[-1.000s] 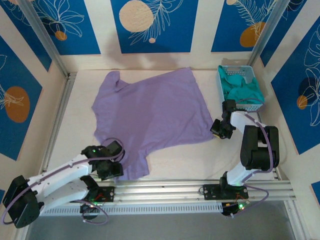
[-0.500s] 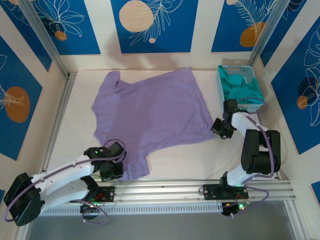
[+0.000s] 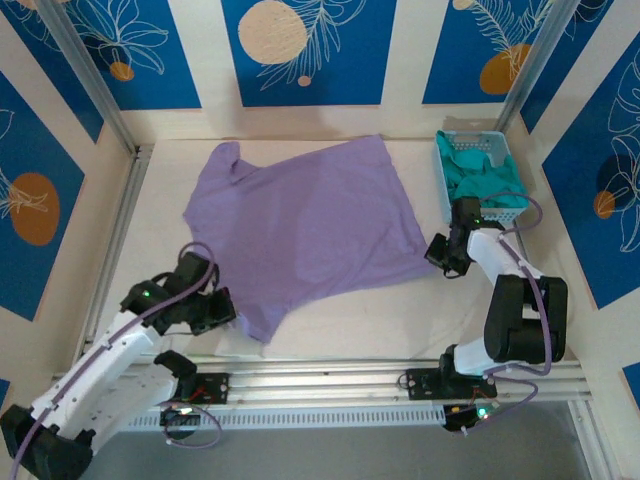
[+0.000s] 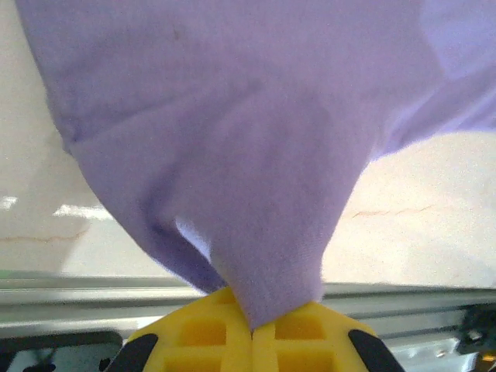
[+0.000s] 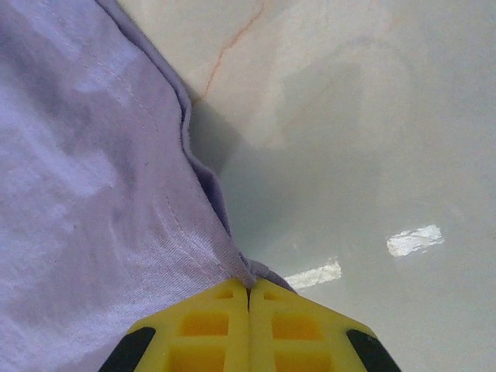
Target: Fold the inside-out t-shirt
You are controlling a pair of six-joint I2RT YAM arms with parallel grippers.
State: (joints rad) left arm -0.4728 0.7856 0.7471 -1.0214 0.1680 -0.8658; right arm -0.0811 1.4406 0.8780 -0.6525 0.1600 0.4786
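Across the middle of the table (image 3: 390, 315) I see 1 lavender t-shirt (image 3: 300, 225) spread out. My left gripper (image 3: 220, 310) pinches its near-left corner, and my right gripper (image 3: 437, 257) pinches the near-right hem edge. Bare tabletop runs along the near rail and the left side. 1 basket (image 3: 445, 165) of teal cloth (image 3: 485, 180) sits just behind the right gripper.
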